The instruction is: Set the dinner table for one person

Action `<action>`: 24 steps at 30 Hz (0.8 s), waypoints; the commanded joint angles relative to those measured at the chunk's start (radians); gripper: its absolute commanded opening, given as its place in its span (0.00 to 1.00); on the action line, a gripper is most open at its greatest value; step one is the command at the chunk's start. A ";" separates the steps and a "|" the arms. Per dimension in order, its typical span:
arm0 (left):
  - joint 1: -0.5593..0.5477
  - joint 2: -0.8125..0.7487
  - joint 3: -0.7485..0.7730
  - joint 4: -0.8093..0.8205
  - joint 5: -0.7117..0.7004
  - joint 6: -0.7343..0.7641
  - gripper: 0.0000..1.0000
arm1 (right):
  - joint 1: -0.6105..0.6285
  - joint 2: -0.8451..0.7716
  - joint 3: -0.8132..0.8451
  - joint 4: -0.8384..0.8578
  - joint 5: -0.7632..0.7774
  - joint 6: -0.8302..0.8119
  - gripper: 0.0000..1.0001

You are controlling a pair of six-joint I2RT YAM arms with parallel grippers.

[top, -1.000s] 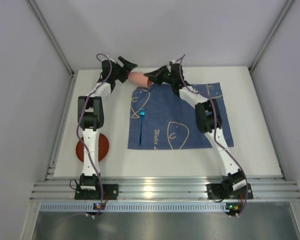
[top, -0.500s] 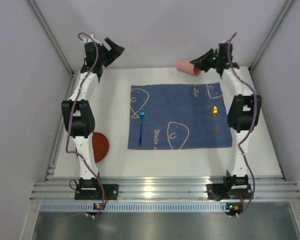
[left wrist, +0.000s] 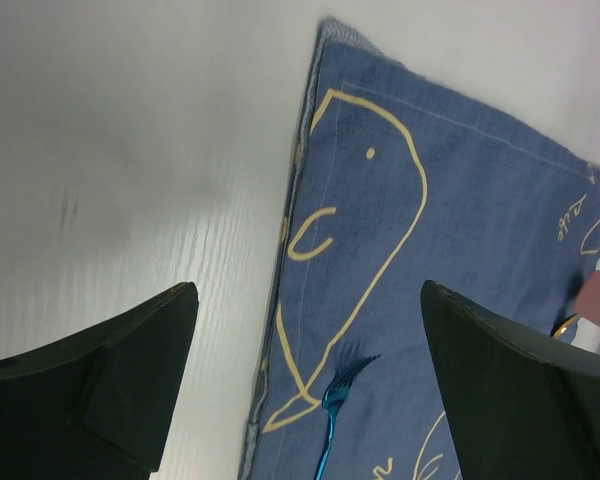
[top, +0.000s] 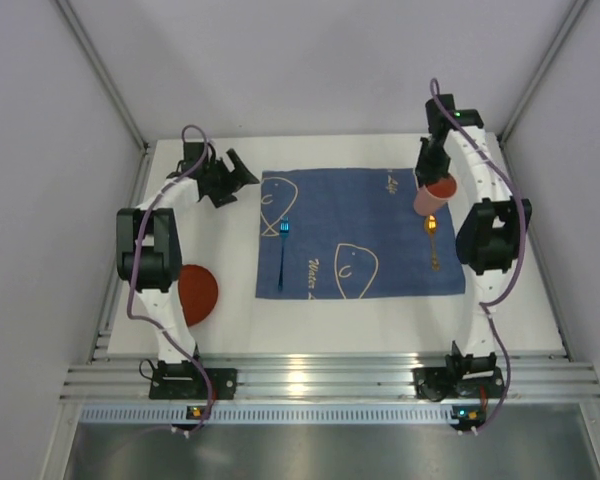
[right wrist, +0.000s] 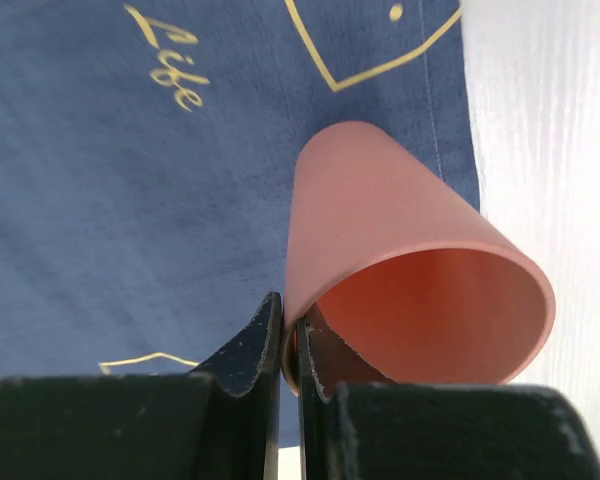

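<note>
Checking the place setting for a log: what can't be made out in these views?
Red plate: top view, left arm covers its left side.
Fork: left wrist view, handle cut by the bottom edge.
Cup: right wrist view, whether its base touches the mat is unclear.

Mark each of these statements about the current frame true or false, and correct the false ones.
1. The right end effector is shut on the rim of the pink cup. True.
2. The left end effector holds the blue fork. False: it is open and empty, and the fork lies on the blue mat.
3. The gold spoon lies on the right part of the mat. True.
4. The red plate sits in the middle of the mat. False: it rests on the dinner table left of the mat, partly hidden by the left arm.
</note>
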 commanded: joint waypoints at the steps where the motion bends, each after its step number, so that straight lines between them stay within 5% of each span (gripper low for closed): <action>1: -0.003 -0.141 -0.019 -0.023 -0.009 0.058 0.98 | 0.045 0.048 0.066 -0.117 0.133 -0.055 0.00; 14: -0.003 -0.235 -0.067 -0.110 -0.038 0.129 0.98 | 0.088 0.168 0.260 -0.100 0.325 -0.070 0.00; 24: -0.003 -0.230 -0.042 -0.163 -0.081 0.139 0.98 | 0.082 0.125 0.072 0.059 0.143 -0.035 0.00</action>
